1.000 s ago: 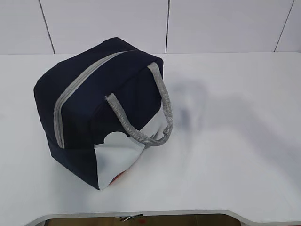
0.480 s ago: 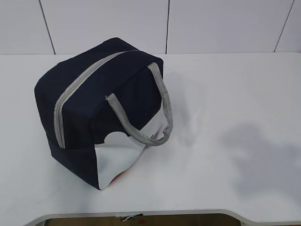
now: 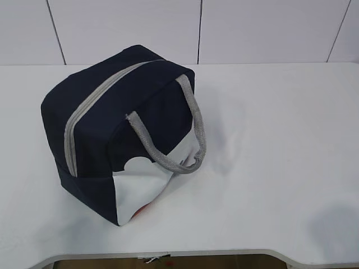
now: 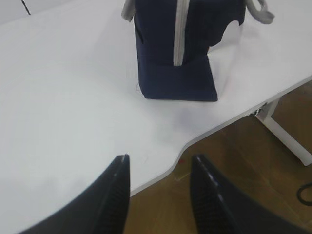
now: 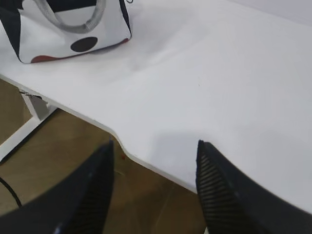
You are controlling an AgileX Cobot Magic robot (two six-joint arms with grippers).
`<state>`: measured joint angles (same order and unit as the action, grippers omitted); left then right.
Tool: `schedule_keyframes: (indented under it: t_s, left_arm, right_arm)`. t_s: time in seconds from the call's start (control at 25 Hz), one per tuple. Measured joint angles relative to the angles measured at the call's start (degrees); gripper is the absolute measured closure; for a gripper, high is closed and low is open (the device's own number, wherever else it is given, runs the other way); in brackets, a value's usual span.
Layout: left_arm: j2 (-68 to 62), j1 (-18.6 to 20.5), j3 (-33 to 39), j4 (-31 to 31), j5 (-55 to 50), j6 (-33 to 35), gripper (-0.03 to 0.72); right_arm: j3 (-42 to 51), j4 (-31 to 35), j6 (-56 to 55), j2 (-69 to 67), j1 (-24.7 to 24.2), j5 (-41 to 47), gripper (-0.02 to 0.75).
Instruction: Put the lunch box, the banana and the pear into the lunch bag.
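The navy lunch bag (image 3: pixel 112 129) stands on the white table (image 3: pixel 280 140) at the left, its grey zipper (image 3: pixel 92 103) running shut along the top and a grey handle (image 3: pixel 196 137) hanging over the white side panel. The bag (image 4: pixel 175 58) shows at the top of the left wrist view, far from my left gripper (image 4: pixel 161 158), which hangs open and empty over the table's front edge. My right gripper (image 5: pixel 155 144) is open and empty too, over the front edge, with the bag (image 5: pixel 73 34) far off at upper left. The lunch box, banana and pear are out of view. Neither arm shows in the exterior view.
A white panelled wall (image 3: pixel 252 28) stands behind the table. The front edge (image 4: pixel 165 175) curves inward, with brown floor below it. A white table leg (image 4: pixel 287 136) and a dark cable (image 4: pixel 304 192) lie under the table near the middle.
A soft shadow on the right of the table has slid toward the near right corner. The bag has not moved.
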<state>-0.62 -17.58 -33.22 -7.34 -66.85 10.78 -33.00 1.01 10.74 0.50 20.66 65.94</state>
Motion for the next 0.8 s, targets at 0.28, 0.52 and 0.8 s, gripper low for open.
schedule_keyframes:
  t_s: [0.28,0.52,0.8]
  left_arm:
    - [0.0,0.0,3.7,0.2,2.4,-1.3,0.383]
    - [0.0,0.0,3.8,1.0,2.5,-4.6,0.391]
    - [0.0,8.6,3.8,0.9,2.6,-4.7,0.416]
  right_arm:
    - [3.9,-2.2,-2.2,0.5,0.0,-0.4,0.295]
    - [4.2,-4.3,-6.2,0.5,0.0,-0.4,0.295]
    - [4.2,-4.3,-6.6,0.5,-3.1,-0.4,0.295]
